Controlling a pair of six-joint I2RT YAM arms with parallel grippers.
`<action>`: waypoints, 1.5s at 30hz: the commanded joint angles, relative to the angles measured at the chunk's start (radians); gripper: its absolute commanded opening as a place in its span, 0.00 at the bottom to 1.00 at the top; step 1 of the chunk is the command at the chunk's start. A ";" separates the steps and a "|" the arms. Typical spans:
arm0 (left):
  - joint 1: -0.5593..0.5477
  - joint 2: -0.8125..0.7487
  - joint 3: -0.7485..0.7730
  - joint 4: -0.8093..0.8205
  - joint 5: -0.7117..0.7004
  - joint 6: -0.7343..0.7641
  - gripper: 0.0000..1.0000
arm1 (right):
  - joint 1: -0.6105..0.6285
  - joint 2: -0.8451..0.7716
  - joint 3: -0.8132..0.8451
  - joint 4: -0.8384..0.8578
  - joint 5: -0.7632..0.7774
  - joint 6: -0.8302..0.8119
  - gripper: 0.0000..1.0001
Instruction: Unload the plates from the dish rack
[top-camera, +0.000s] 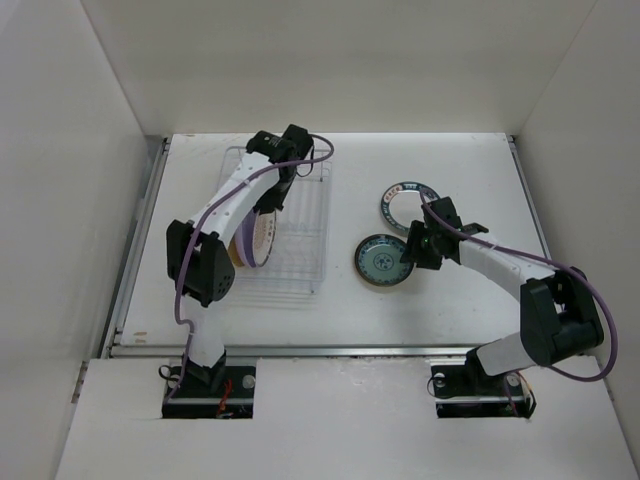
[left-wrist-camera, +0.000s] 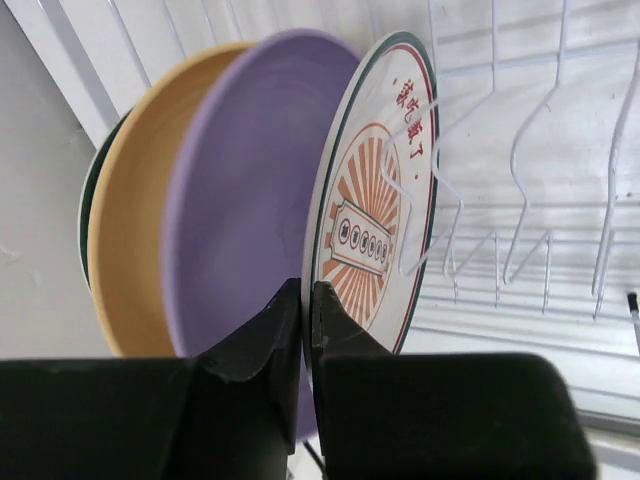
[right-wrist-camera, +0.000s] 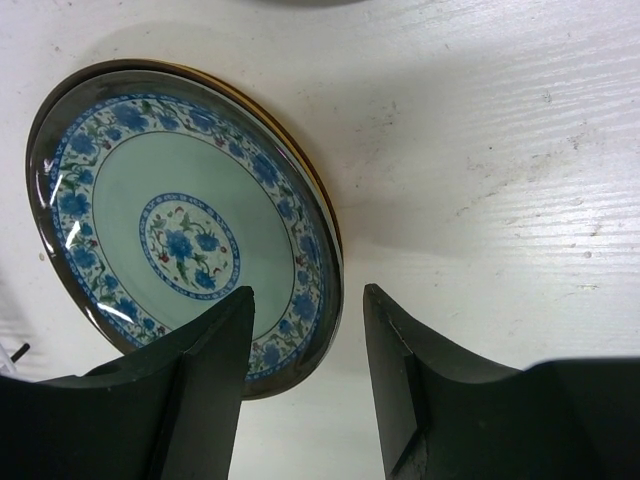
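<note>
Left tool (left-wrist-camera: 305, 300) has its jaws pressed almost together, with only a thin slit between the black fingers (left-wrist-camera: 255, 350). It sits at the top rims of the plates standing in the rack, and I cannot tell whether a rim is pinched in that slit. At the fingertips are the round white plate with an orange-red sunburst design (left-wrist-camera: 375, 200) and, just behind it, the plain lavender plate (left-wrist-camera: 245, 190). A tan-yellow plate (left-wrist-camera: 130, 240) leans behind that, and a dark green rim (left-wrist-camera: 84, 210) shows last at the left of the frame. All four stand on edge, tilted and close together, along the left side of the pale rectangular wire-grid dish rack (top-camera: 300, 250). To the right of the white plate, the white wire prongs (left-wrist-camera: 520, 170) leave open slots.

From above, the rack lies left of centre on the white surface (top-camera: 470, 160). Apart from it, to the right, a round teal-blue floral plate (top-camera: 380, 262) lies flat, and above it in the frame lies a round white-centred plate with a dark patterned rim (top-camera: 407, 203). Right tool (right-wrist-camera: 305, 365) stands half open over the teal-blue plate's lower-right rim, one finger on either side without touching. A thin yellow-brown edge (right-wrist-camera: 310, 175) peeps from beneath that plate. Bare surface runs between the rack and these two plates.

The left arm rises from the bottom left and bends at the elbow beside the rack. It reaches to the rack's upper end, where the wrist folds back down. The right arm stretches low from the bottom right toward the centre.
</note>
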 joint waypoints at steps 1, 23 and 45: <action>0.001 -0.005 0.018 -0.138 0.102 0.011 0.00 | 0.006 -0.030 0.036 -0.020 0.017 -0.012 0.54; -0.008 -0.258 0.302 0.028 0.235 0.002 0.00 | 0.025 -0.237 0.202 0.103 -0.260 -0.138 0.98; 0.010 -0.130 0.213 0.037 1.020 0.126 0.00 | 0.066 -0.019 0.188 0.555 -0.741 0.014 0.00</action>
